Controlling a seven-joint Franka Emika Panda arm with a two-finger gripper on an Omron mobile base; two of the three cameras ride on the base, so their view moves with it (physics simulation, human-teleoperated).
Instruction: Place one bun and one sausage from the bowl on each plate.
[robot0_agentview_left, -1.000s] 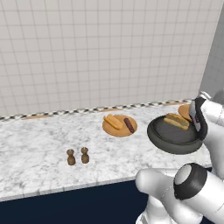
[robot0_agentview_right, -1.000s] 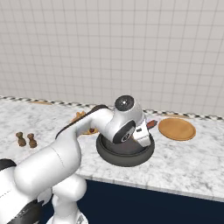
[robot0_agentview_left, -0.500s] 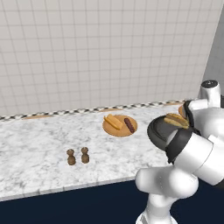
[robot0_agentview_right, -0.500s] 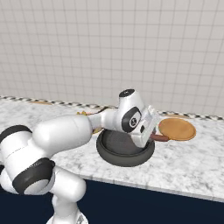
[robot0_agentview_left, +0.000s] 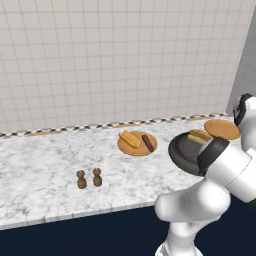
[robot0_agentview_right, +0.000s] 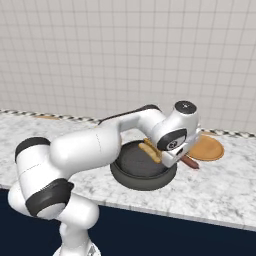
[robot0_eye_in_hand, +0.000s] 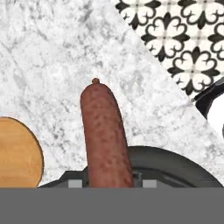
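The pincer (robot0_agentview_right: 184, 159) holds a reddish-brown sausage (robot0_eye_in_hand: 105, 135) between its fingers, above the white marble tabletop (robot0_agentview_left: 45, 165), between the wide dark grey-black bowl (robot0_agentview_right: 142, 170) and the bare orange-brown wooden plate (robot0_agentview_right: 206, 148). In the hand view the sausage points toward 12 o'clock, with the bare plate's edge at 8 o'clock and the bowl's thick rim under its near end. In the right base view the bare plate lies at 2 o'clock from the bowl, and a pale yellow bun (robot0_agentview_right: 150, 151) rests in the bowl's far side. In the left base view a second orange-brown plate (robot0_agentview_left: 137, 144) sits at 10 o'clock from the bowl, carrying a bun and a dark sausage. Two small brown shakers (robot0_agentview_left: 89, 178) stand at 8 o'clock from that plate, well apart from it.
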